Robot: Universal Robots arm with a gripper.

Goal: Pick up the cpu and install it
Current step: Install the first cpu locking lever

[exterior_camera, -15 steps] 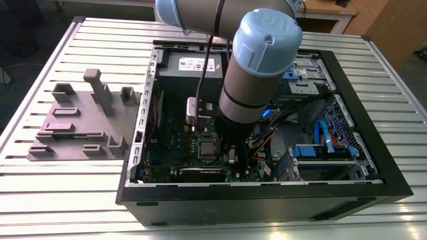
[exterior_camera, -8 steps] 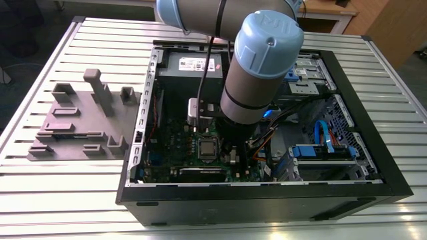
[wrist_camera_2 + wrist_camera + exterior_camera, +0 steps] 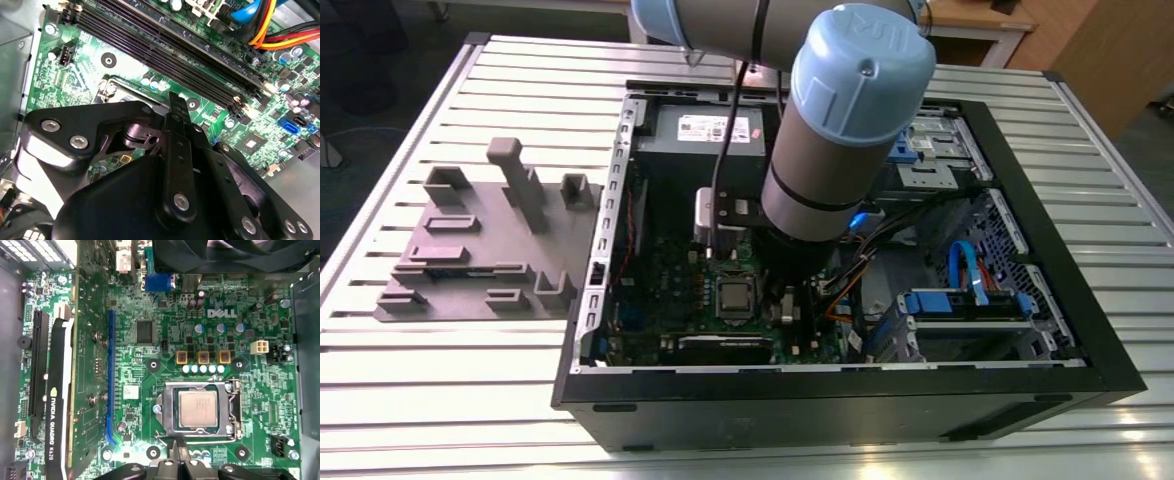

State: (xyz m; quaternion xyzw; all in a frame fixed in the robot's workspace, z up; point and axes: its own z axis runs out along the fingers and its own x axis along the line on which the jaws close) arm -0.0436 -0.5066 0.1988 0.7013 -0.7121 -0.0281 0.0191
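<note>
Cpu [image 3: 198,408]: we log it seated flat in the socket frame [image 3: 170,426] on the motherboard [image 3: 150,365]. Gripper [image 3: 176,452]: just beside that frame; it is fully closed, nothing visibly held. Step judged: placement done; release confirmed.

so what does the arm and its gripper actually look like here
In the exterior view the arm is a thick silvery-grey tube with a rounded pale blue cap on its joint, a dark band around the tube, and a black cable running down beside it. In the second wrist view the gripper is matte black, built from flat linkage bars joined by round silver screws and pins.
</note>
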